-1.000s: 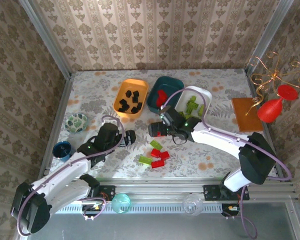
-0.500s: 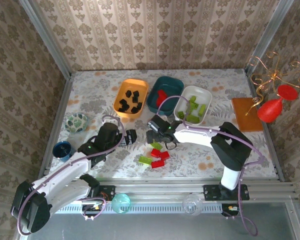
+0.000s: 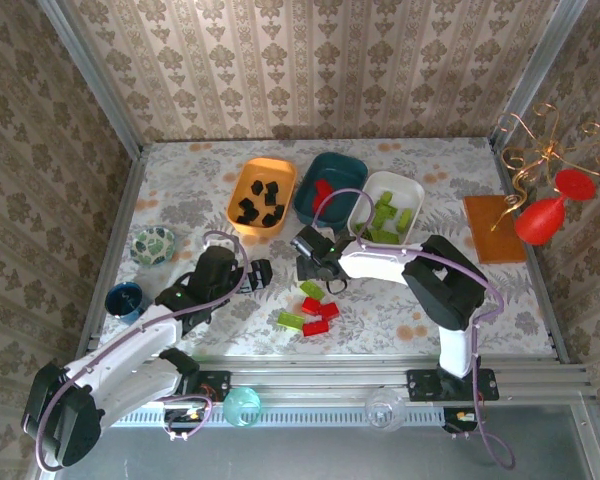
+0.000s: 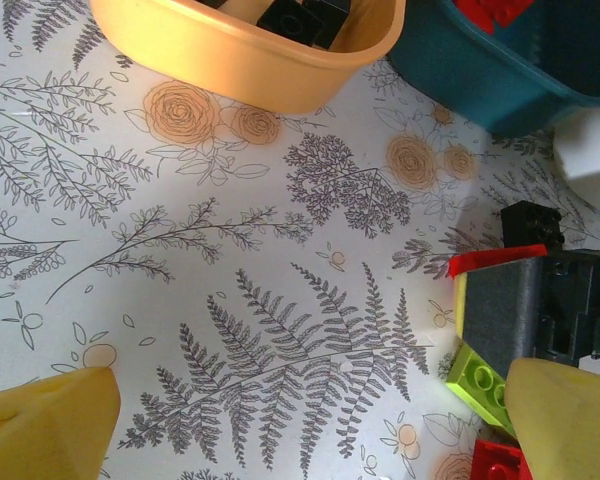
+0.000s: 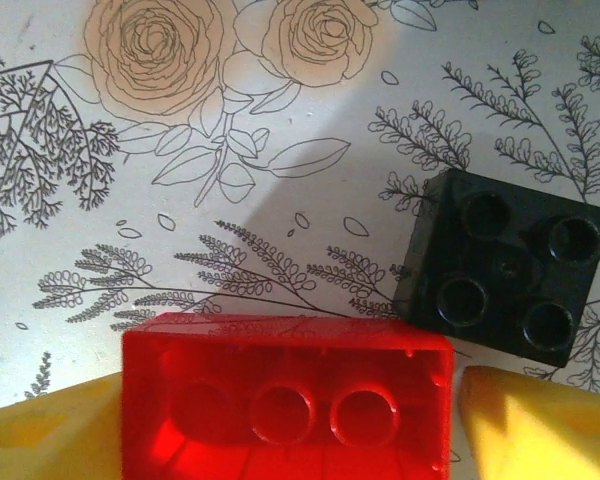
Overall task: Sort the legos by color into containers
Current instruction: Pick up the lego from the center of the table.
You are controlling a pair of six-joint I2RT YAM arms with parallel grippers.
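My right gripper (image 5: 290, 425) is closing on a red brick (image 5: 285, 395) at its two ends, low over the table (image 5: 280, 120). A black brick (image 5: 505, 270) sits just beside one finger, so lifting could knock it away. The red one might slip out before it reaches the teal tub (image 4: 500, 85). My left gripper (image 4: 300, 430) is spread wide and holds nothing.

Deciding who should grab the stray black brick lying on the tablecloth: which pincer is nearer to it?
Right. The right pincer has the black brick just past its fingertips; the left pincer sits farther off, to the brick's left.
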